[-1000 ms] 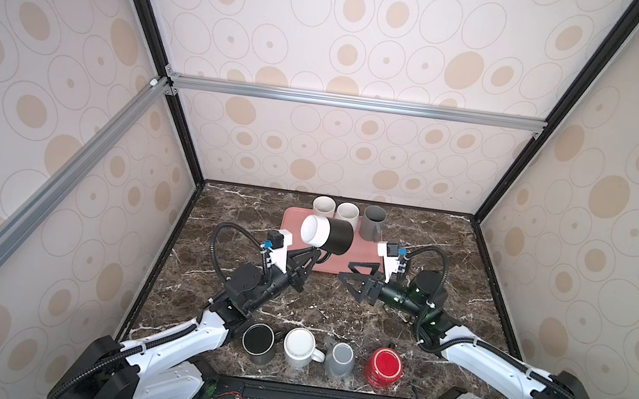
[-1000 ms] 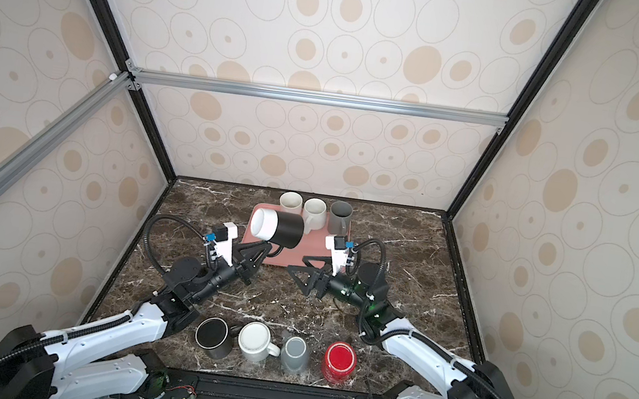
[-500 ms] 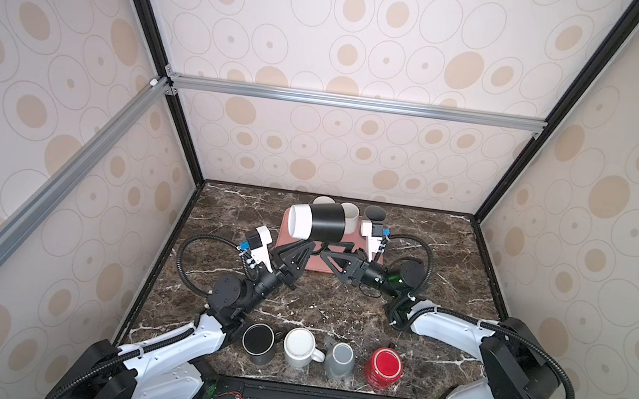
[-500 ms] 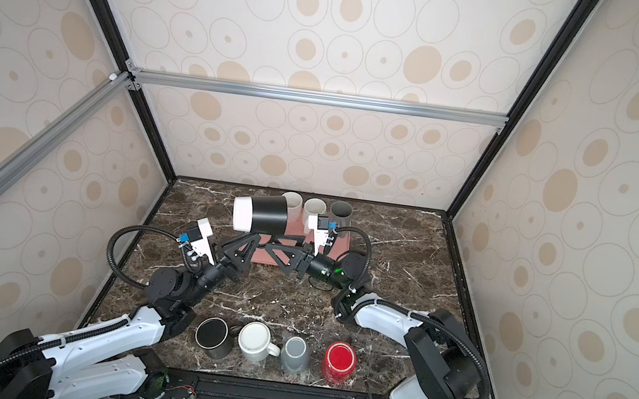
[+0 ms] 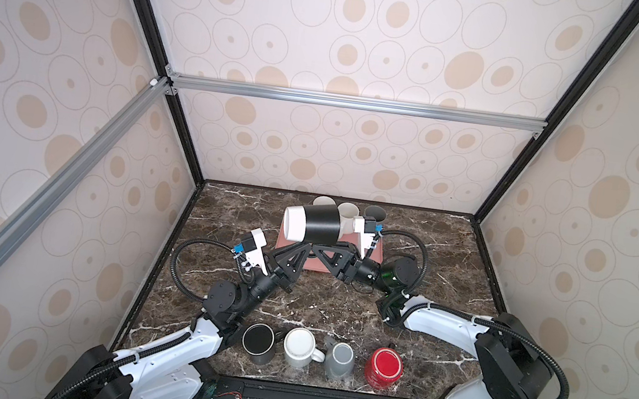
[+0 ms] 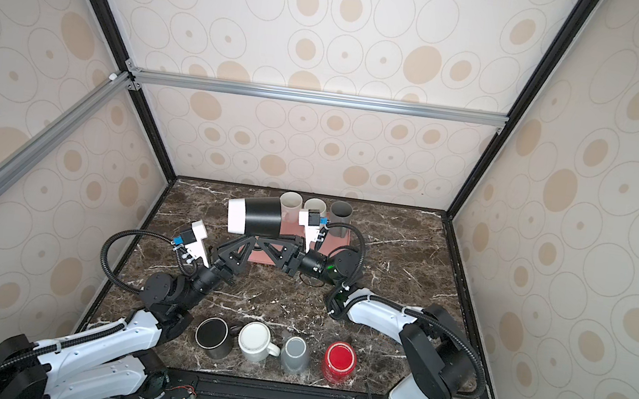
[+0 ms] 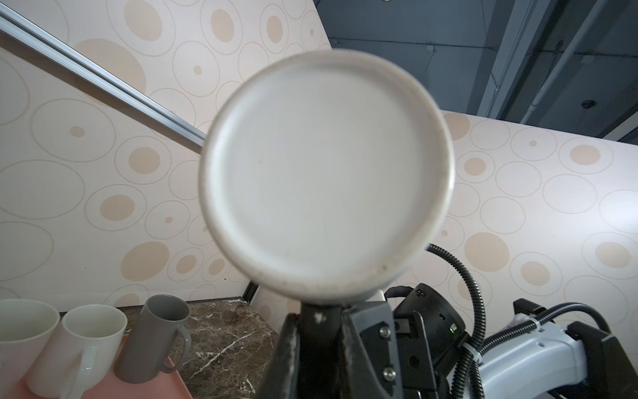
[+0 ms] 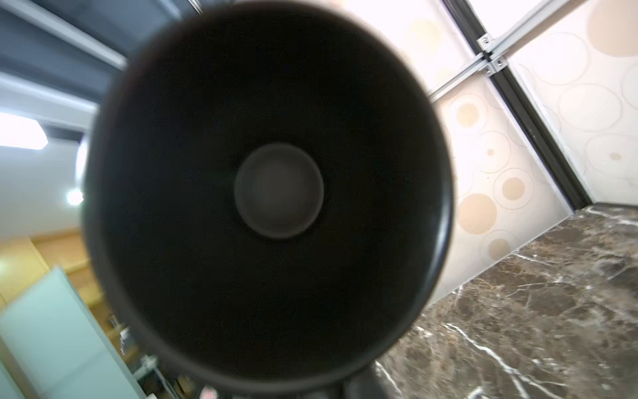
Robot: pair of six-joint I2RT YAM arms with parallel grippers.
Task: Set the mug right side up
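Mug (image 5: 312,227), black with a white base, is lying on its side in the air above the pink tray (image 5: 313,266), base pointing toward the left arm (image 5: 171,353), mouth toward the right arm (image 5: 439,325); its handle cannot be made out. The marble counter (image 5: 421,306) is carrying everything else. The tray is lying toward the back, largely covered by both grippers. On it a cream mug (image 7: 24,331), a white mug (image 7: 86,345) and a grey mug (image 7: 155,331) are standing upright; the cream one is being cropped in the left wrist view, and in both top views the held mug is hiding parts of them. Along the front a dark mug (image 5: 258,339), a pale mug (image 5: 300,347), a small grey mug (image 5: 342,358) and a red mug (image 5: 384,367) are standing in a row; which way up the red one is sitting is hard to tell. The left gripper (image 5: 305,247) is clamping its jaws on the mug from underneath. The right gripper (image 5: 317,248) is closing its jaws, tips meeting the left's under the mug, but what they are pinching is hidden. The mug's blurred base is filling the left wrist view, its dark inside the right wrist view.
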